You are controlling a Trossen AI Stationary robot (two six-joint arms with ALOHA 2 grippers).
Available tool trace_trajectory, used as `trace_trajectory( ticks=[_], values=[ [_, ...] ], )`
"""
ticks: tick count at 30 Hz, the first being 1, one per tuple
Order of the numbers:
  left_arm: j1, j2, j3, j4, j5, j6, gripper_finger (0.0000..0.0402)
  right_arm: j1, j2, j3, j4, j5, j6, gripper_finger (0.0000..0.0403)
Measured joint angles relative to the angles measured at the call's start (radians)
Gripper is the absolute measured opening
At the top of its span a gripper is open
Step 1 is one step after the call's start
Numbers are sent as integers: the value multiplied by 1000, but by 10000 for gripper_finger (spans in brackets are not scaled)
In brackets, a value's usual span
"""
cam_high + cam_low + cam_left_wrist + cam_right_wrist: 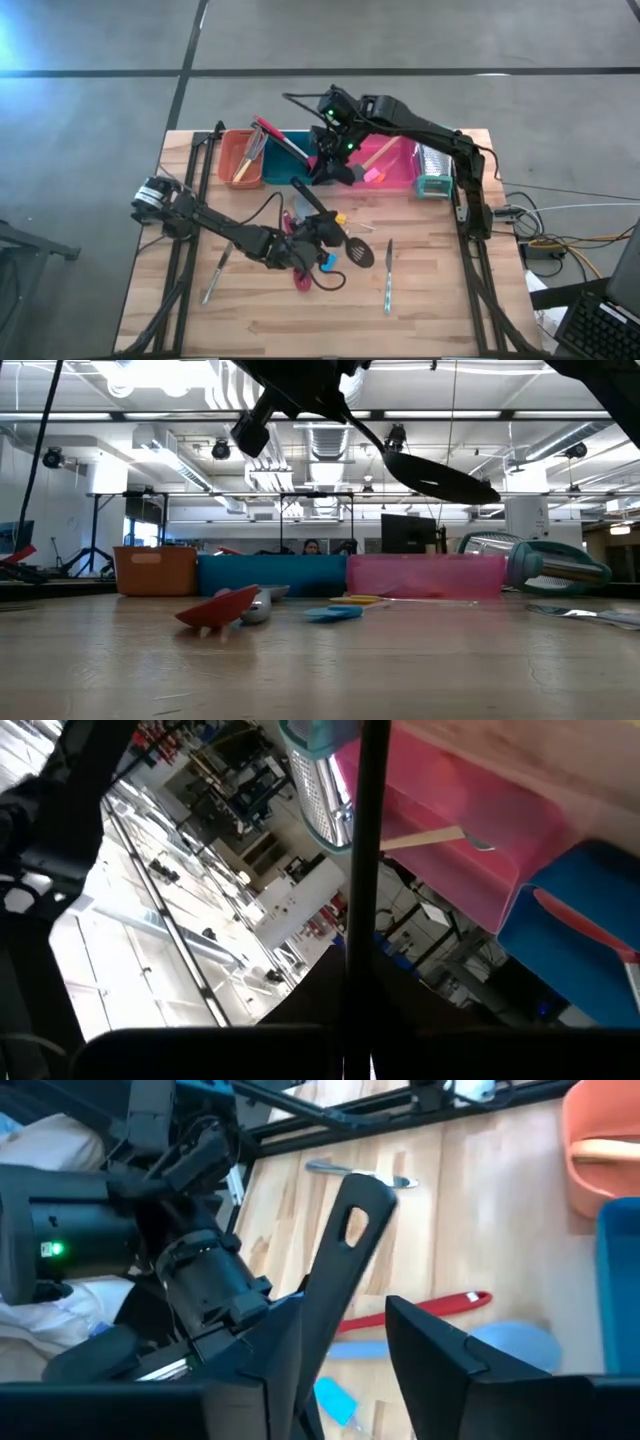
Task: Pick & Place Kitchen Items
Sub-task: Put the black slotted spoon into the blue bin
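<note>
Right now I am holding the black slotted spatula (pixel 354 249) clamped narrow in my left tool (pixel 318 232), lifted off the worktop (pixel 440 290). My right tool (pixel 328 172) is standing wide around its handle end, by the teal tray (pixel 283 165). I am judging this a handover: keep the left clamp firm, draw the right straight back along the handle without nudging it.
</note>
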State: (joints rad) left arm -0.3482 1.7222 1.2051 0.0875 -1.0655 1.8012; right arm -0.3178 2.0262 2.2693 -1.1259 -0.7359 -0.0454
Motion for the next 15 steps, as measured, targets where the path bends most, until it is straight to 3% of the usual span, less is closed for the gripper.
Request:
trace_trajectory(
  ticks=[6,10,15],
  values=[
    [5,-22,0,-91,-54,-113,22,-59,-27,28,-131,29,-58,150],
    [40,-87,0,-256,-101,-255,22,-92,-73,3,-275,113,-126,142],
    [100,-223,0,-546,-113,-462,22,-102,-146,-73,-265,162,-131,127]
  ],
)
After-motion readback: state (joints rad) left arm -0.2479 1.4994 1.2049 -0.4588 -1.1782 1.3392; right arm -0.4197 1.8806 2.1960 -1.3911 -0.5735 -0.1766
